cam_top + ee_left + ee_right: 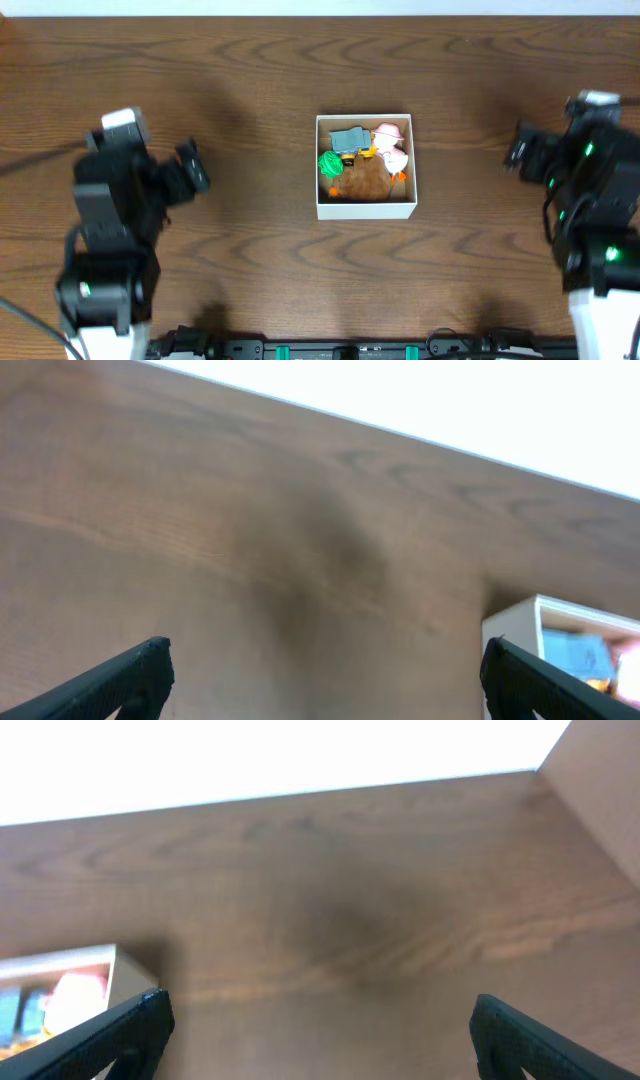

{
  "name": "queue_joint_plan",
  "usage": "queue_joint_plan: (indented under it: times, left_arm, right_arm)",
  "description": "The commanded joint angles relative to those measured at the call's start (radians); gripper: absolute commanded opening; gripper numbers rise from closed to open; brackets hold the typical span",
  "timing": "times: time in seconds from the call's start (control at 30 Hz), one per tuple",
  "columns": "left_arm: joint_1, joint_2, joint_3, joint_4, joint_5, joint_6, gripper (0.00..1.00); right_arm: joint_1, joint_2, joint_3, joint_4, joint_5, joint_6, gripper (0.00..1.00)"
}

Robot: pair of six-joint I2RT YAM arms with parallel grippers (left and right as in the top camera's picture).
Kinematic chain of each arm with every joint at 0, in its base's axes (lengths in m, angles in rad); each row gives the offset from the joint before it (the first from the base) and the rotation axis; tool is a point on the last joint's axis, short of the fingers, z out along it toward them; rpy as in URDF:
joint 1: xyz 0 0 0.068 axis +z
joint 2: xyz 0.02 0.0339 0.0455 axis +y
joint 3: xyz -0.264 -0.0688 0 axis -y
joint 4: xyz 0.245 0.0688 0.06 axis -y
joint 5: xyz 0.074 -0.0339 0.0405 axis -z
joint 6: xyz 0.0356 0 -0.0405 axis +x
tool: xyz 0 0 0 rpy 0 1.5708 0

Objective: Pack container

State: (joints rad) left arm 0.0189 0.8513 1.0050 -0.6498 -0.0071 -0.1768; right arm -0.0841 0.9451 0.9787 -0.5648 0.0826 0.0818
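Overhead view. The container (pixel 365 209), a square shallow cardboard box with white walls, sits at the middle of the wooden table (pixel 250 80). It is packed with a grey toy (pixel 347 138), a green toy (pixel 329 164), a pink-and-white toy (pixel 391 143) and a brown plush (pixel 364 181); small orange parts between them are too small to identify. The left gripper (pixel 190 165) hangs well to the left of the box and the right gripper (pixel 520 148) well to its right; neither touches it and nothing stands between.

Wrist views. Each camera shows both its fingertips set far apart at the lower edge, with only bare, blurred tabletop between them; both grippers are wide open and carry nothing. The fingers are cut off by the frame. A corner of the container enters at the right edge of the left wrist view and the left edge of the right wrist view, its contents reduced to colour smears.
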Motion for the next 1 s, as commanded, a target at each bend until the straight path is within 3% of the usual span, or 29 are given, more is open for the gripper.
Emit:
queue_joint_plan:
  times: [0.0,0.17,0.3,0.97]
  left_arm:
    - [0.004,-0.164,-0.180,0.008,-0.005,-0.045,0.98]
    - [0.004,-0.409,-0.339,0.004,-0.005,-0.179,0.98]
    - [0.004,-0.491,-0.371,0.005,-0.005,-0.180,0.98]
    - [0.004,-0.491,-0.371,-0.003,-0.005,-0.180,0.98]
  right_arm:
    - [0.035,-0.153,-0.163,-0.005,0.022,0.045,0.98]
    - [0.060,-0.400,-0.331,-0.021,0.026,0.130,0.99]
    - [0.058,-0.520,-0.402,-0.024,0.043,0.131,0.99]
    - [0.058,-0.537,-0.416,-0.291,0.037,0.131,0.99]
